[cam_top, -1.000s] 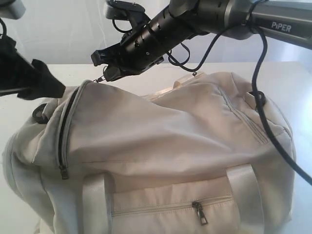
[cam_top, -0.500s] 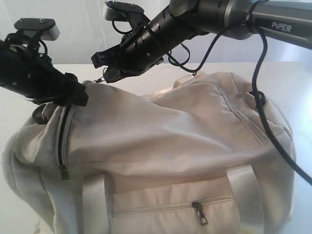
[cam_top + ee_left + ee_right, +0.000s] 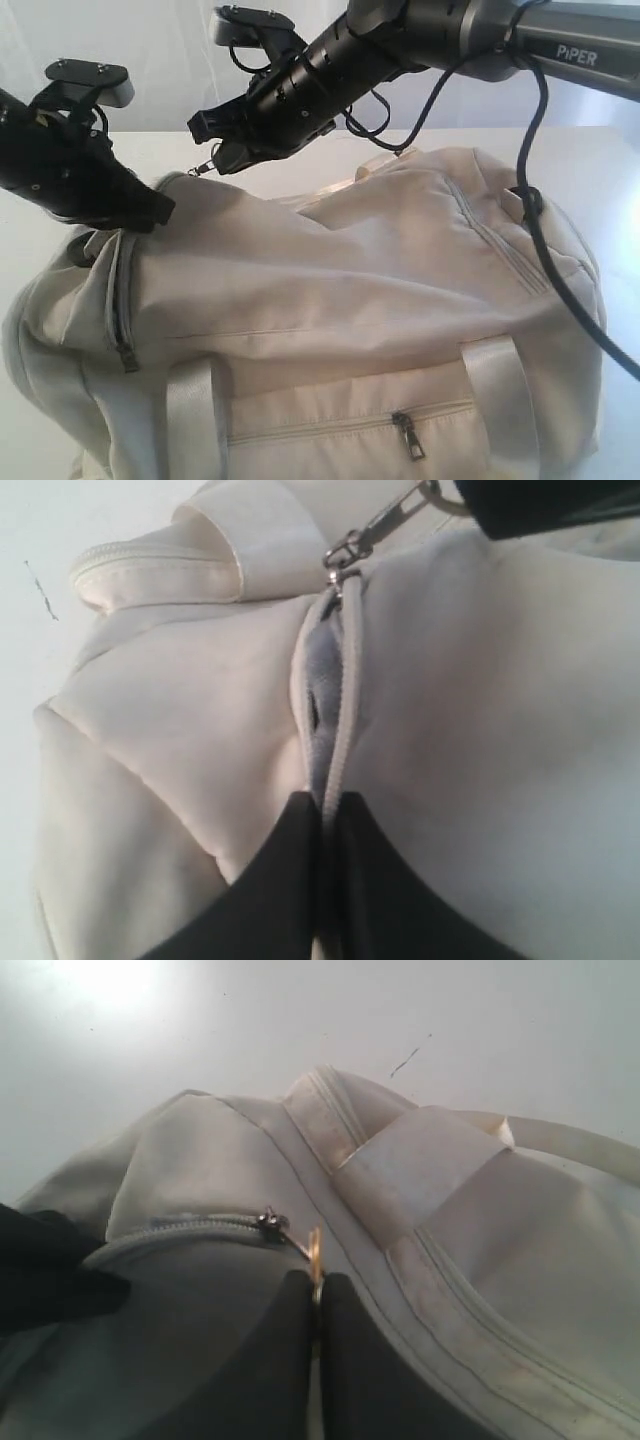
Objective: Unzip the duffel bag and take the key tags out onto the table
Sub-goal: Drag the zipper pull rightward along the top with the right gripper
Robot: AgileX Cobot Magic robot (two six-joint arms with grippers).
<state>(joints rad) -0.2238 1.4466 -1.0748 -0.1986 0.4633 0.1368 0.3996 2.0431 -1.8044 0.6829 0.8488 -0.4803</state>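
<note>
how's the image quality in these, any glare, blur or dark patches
Exterior view: backlit, the background washes out white and the left pincer is a near-black shape. Left wrist view: the pincer tips are dark and blurred, the bag and its zipper pull fairly sharp. Right wrist view: a glare patch burns out part of the table; the right pincer is underexposed.

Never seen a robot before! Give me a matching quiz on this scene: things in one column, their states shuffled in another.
1 left gripper
2 right gripper
3 side pocket zipper
4 table

a zipped shut, untouched
b pinching the top zipper pull
c white, under the duffel bag
d pinching bag fabric along the zipper

Pairs: 1-d, 2-b, 3-a, 4-c
</note>
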